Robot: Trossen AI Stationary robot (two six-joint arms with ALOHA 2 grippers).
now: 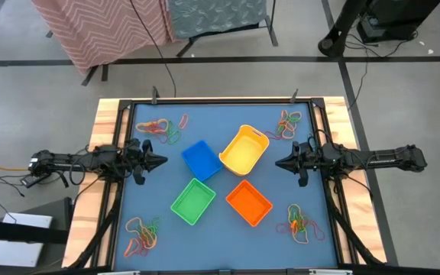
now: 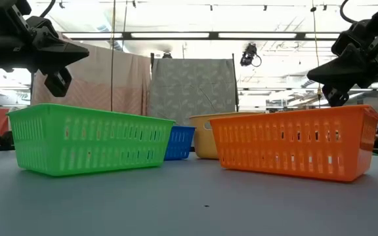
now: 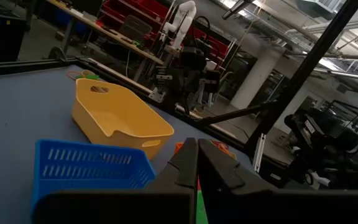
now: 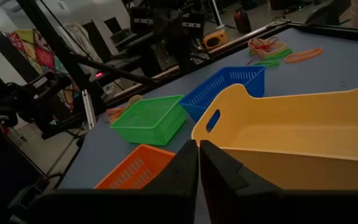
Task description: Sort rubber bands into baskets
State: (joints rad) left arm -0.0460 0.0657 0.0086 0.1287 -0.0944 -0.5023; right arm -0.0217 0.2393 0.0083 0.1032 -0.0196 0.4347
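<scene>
Sorting has not visibly begun: both arms hover at the table's sides with fingers pinched together on nothing, and as far as the views reach the four tubs look empty. The left gripper points inward at the small blue slotted plastic basket, which sits just ahead of its tips; the right gripper faces the yellow smooth-walled plastic basket, equally close in front of it. To one side of the blue and yellow tubs lie the green slotted basket and the orange slotted basket, side by side.

The thin coloured rubber bands lie in four tangles at the mat's corners. For the left gripper, one heap is near, off to one flank, and another lies farther off on the opposite flank. The right gripper has a cluster near one flank and another on the other.

To do the step well, I would judge that each gripper should open first, come down on the edge of its nearest heap, and pinch a single loop rather than a knot, since tangled bands will likely drag neighbours along.

The work surface is a blue mat in a dark frame on a wooden table. Around it are a grey floor, draped cloths, shelving and other equipment.
</scene>
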